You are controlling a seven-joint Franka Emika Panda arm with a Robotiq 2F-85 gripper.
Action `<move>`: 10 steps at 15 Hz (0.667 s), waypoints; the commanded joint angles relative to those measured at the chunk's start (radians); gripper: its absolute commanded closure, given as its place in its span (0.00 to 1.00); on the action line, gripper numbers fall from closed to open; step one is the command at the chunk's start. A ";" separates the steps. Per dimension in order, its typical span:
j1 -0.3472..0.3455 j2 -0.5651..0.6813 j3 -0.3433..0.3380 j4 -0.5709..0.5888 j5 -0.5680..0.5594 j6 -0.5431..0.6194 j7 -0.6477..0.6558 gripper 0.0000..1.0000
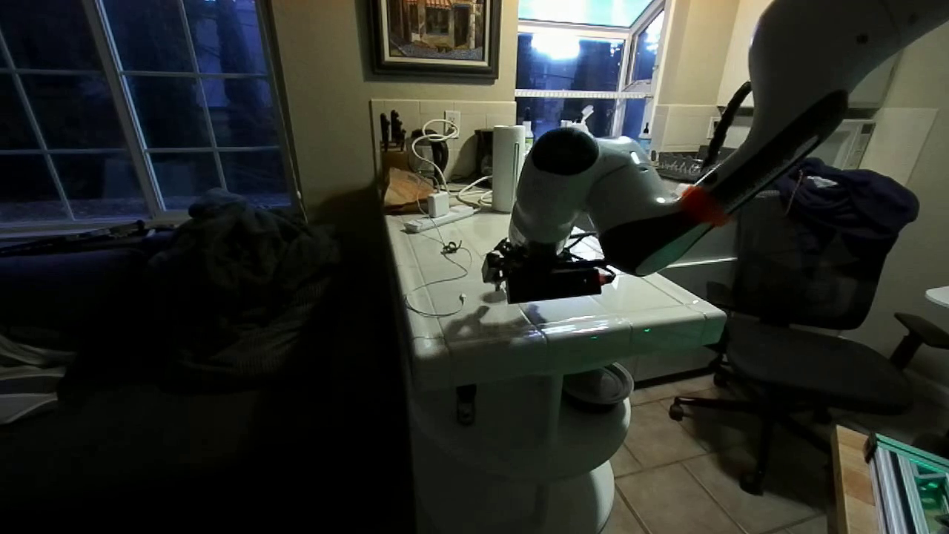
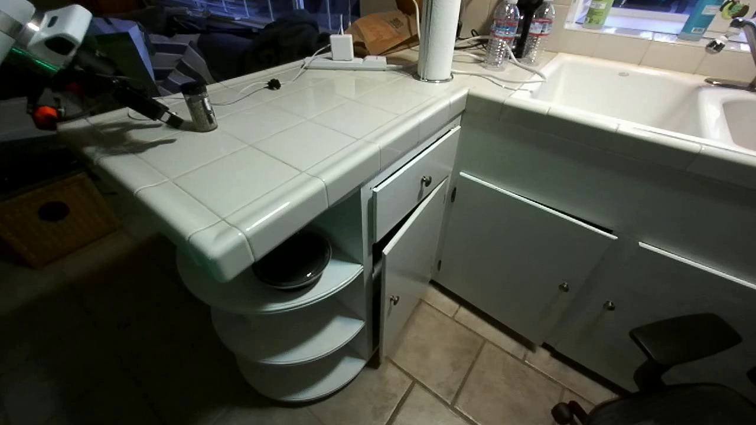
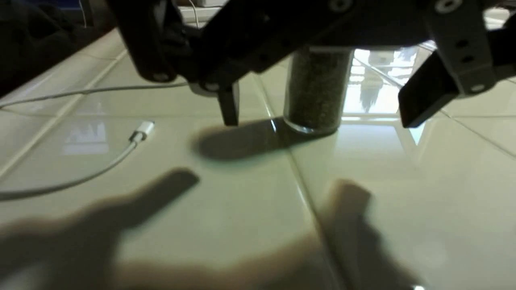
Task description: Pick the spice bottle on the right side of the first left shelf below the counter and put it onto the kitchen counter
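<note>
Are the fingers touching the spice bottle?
Apart: in the wrist view, kitchen counter shows between the spice bottle and each of the fingers.

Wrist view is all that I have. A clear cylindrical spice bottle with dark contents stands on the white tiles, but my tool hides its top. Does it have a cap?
Observer: Yes, in an exterior view the spice bottle has a dark cap.
Operator: Thank you. And is something stored lower down?
Observer: Yes, a round black bowl sits on the curved white top shelf under the white tiled counter.
</note>
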 commanded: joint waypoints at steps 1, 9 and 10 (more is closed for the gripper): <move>-0.058 -0.150 0.080 -0.150 0.280 0.021 -0.276 0.00; 0.008 -0.270 0.078 -0.224 0.933 -0.043 -0.893 0.00; 0.019 -0.282 0.070 -0.213 1.015 -0.084 -0.973 0.00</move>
